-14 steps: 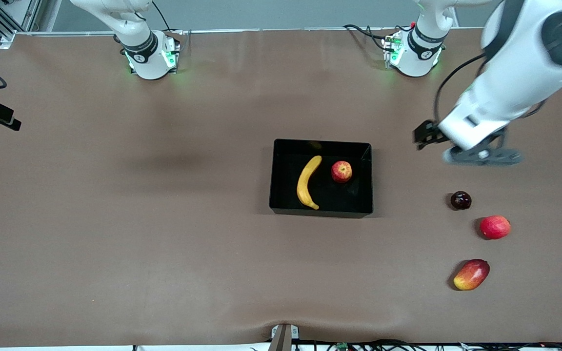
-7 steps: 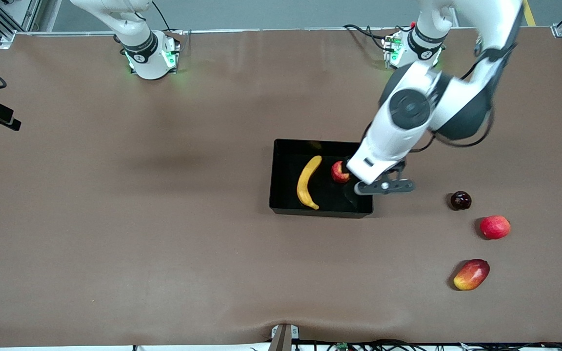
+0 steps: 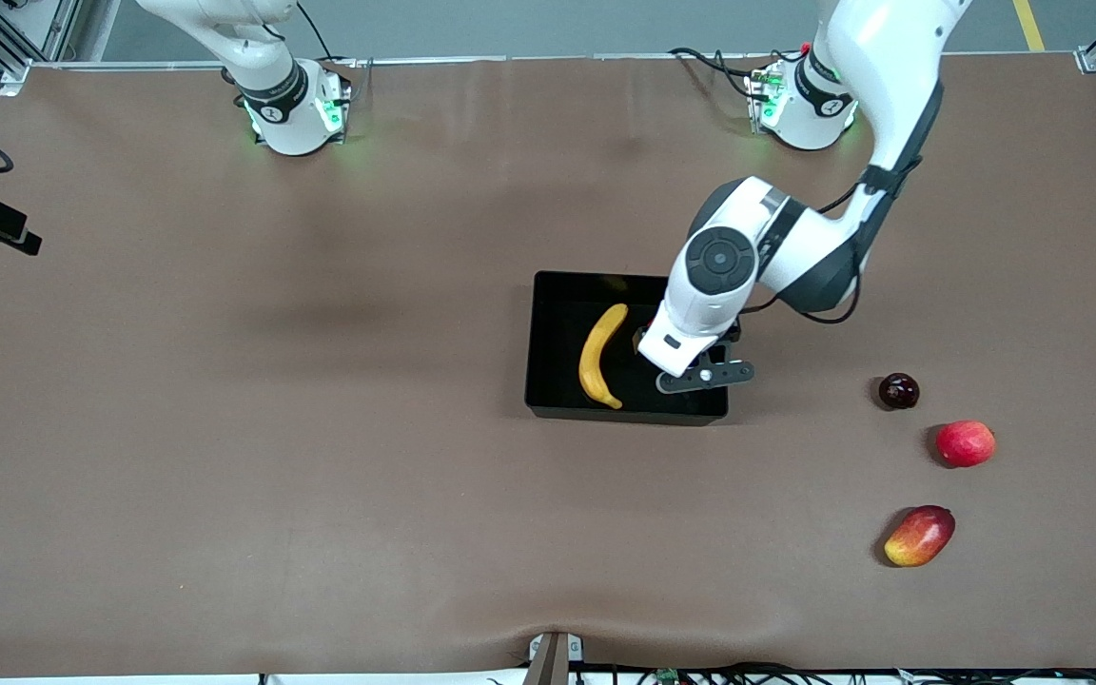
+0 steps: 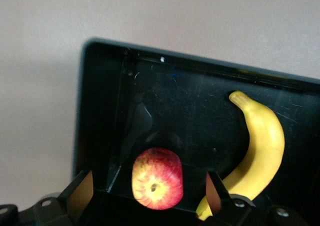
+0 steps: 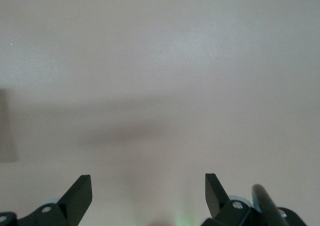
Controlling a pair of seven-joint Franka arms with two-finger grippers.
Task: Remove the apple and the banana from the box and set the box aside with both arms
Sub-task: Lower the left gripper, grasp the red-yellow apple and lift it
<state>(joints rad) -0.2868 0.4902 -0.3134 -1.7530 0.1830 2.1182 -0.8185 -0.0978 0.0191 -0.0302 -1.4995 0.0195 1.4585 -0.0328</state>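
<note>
The black box [image 3: 548,285] sits mid-table with the yellow banana [image 3: 598,354] lying in it. My left gripper [image 3: 676,350] is above the box and hides the apple in the front view. In the left wrist view the left gripper [image 4: 147,195] is open, and its fingers [image 4: 80,196] straddle the red apple [image 4: 156,178] with gaps on both sides. The banana [image 4: 260,151] lies beside it, inside the box wall [image 4: 100,111]. My right gripper [image 5: 147,193] is open and empty over bare brown table; it is at the far left edge of the front view.
A dark round fruit [image 3: 898,391], a plain red round fruit [image 3: 965,443] and a red-and-yellow mango [image 3: 919,536] lie on the table toward the left arm's end, the mango nearest the front camera.
My left arm has swung in from the left arm's end of the table and come down to above the box, over the apple. The fruits and box have not moved.
</note>
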